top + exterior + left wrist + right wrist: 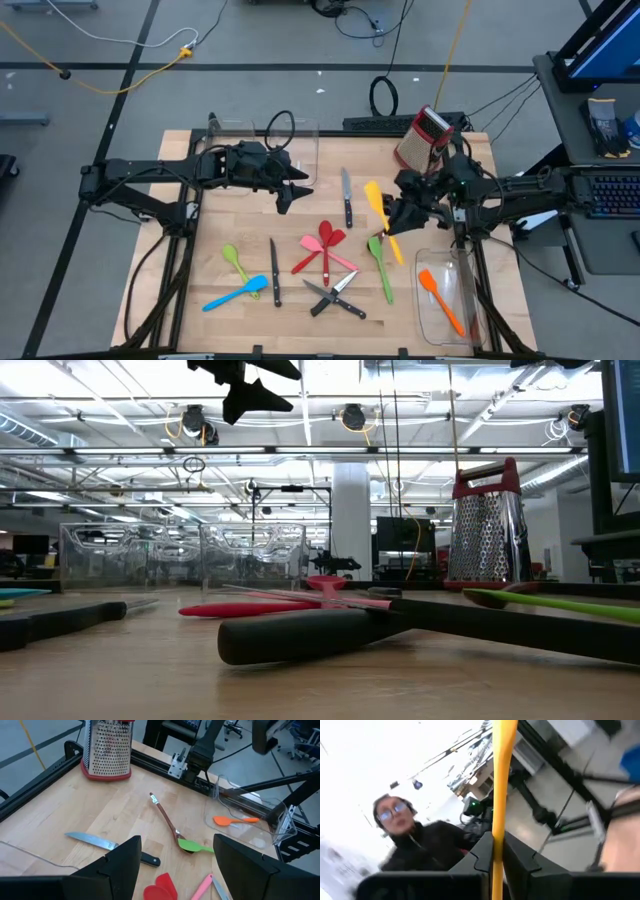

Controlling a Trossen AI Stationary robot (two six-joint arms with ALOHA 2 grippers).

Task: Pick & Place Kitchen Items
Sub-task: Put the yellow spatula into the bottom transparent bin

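- One orange spatula (440, 300) already lay inside the clear bin (432, 325) at the counter's (180, 320) right front corner; that much of the sorting looked done.
- The right gripper (392, 222), just left of that bin and raised off the counter, had its fingers clamped on the yellow spatula (380, 205), seemingly next to go in.
- Left of the bin, loose on the counter, remained red and pink utensils (322, 250), black-handled knives (335, 295), green spoons (380, 262) and a blue spatula (235, 295).
- The left gripper (288, 190) hovered well left of the bin, fingers spread wide, holding nothing.
- The red grater (422, 138) stood behind the bin.
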